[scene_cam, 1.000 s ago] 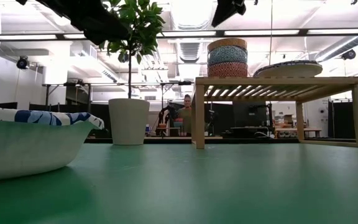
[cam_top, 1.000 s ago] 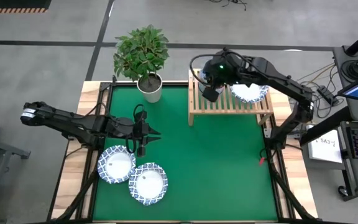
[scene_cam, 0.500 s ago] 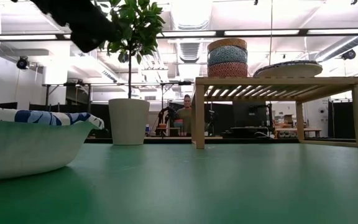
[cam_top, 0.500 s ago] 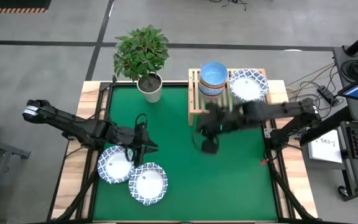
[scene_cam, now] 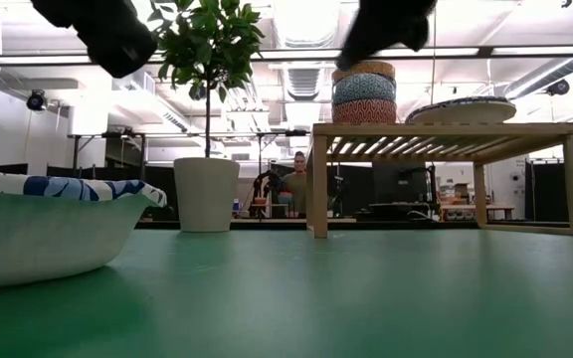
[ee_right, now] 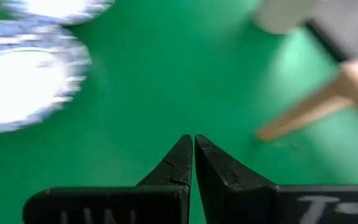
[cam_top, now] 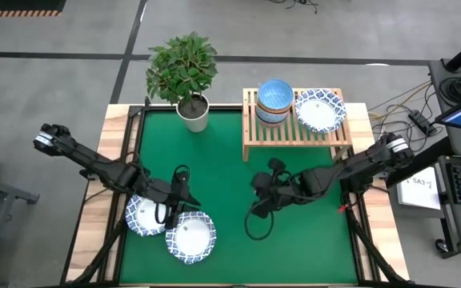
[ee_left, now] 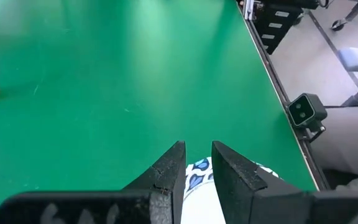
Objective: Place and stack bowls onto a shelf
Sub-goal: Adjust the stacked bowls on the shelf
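Green table [cam_top: 294, 248], high view. Shelf [cam_top: 294, 134] at about 1 o'clock near the far edge; on it a stack of small bowls [cam_top: 275, 98] at its left end, light blue on top, and a wide white blue-rimmed bowl [cam_top: 319, 110] just beside the stack to the right. In the low view the stack [scene_cam: 363, 91] reads tan, blue-patterned, orange-red from top down, the wide bowl [scene_cam: 462, 109] tilted on the slats. Two more wide bowls on the table at 8 o'clock: one [cam_top: 144, 214] nearer the left edge, one [cam_top: 190, 235] toward the front, rims touching or nearly so. Left end effector [cam_top: 184, 194] hangs over the join of these two; the left wrist view shows its fingers [ee_left: 232, 177] slightly parted with a blue-patterned rim [ee_left: 199, 171] in the gap between them, contact cannot be told. Right end effector [cam_top: 260, 182] sits over bare table near centre, in front of the shelf, fingers pressed together and empty [ee_right: 193, 163]. Potted plant [cam_top: 184, 70] at 11 o'clock, beside the shelf's left end.
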Available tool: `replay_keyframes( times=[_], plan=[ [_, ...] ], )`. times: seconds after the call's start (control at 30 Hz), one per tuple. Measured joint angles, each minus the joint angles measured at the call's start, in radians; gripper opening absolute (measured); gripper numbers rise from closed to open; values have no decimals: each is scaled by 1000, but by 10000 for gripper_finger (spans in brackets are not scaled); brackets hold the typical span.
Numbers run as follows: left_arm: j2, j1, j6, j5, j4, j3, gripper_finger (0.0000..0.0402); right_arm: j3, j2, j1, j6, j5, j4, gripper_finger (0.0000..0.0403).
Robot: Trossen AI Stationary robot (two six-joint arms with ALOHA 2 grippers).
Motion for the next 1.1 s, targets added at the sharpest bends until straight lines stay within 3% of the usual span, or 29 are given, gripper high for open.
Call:
replay_keyframes(
  times=[0.17,0.33,0.5,0.67,0.87,1.1],
  plan=[
    [11,0,20,-33,2,0,61,-33,-88,-59,-18,100,-64,9],
    [19,0,84,-114,12,0,61,-47,-201,-150,-223,114,-34,9],
    [19,0,156,-224,17,0,61,-142,-314,-261,-458,117,115,9],
    [23,0,177,-254,16,-1,61,-270,-395,-385,-558,83,278,9],
    [26,0,178,-255,16,-1,61,-376,-418,-474,-612,43,428,9],
    [26,0,178,-256,16,-1,61,-393,-386,-504,-612,37,438,8]
  ],
)
